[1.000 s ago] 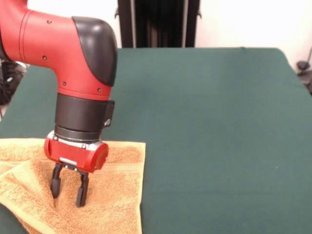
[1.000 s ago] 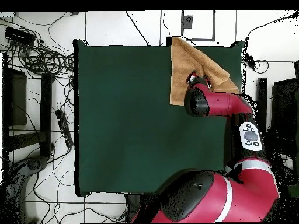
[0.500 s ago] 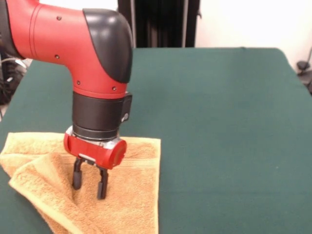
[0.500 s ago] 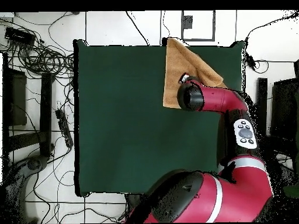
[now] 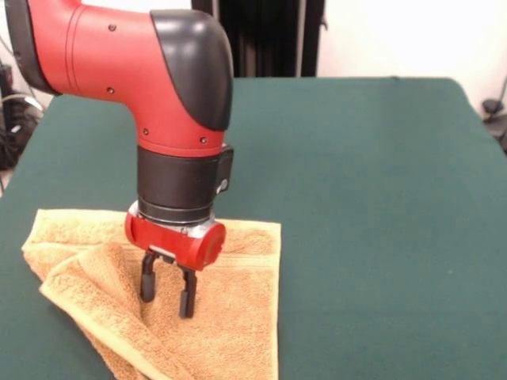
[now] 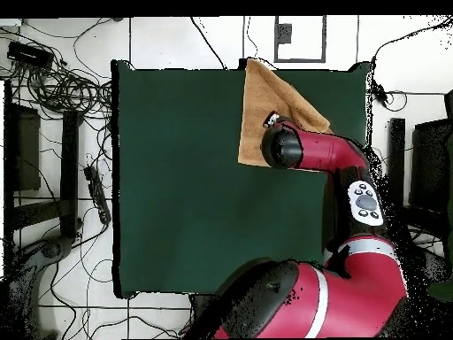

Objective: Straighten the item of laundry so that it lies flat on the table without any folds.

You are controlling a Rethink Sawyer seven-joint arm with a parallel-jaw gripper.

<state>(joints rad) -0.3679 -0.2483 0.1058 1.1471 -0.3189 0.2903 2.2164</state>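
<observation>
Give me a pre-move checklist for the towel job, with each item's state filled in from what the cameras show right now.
1. Towel flat, no folds: not ok. A corner flap lies doubled over on the picture's left in the front view.
2. Gripper on the towel: ok. Its fingers reach down to the cloth beside the flap.
3. Grip on the cloth: not ok. The fingers stand a little apart, and no pinched cloth shows.
4. Towel fully on the table: not ok. In the overhead view one corner reaches past the table's edge.
5. Room to spread it: ok. Bare green surface lies beside the towel.
</observation>
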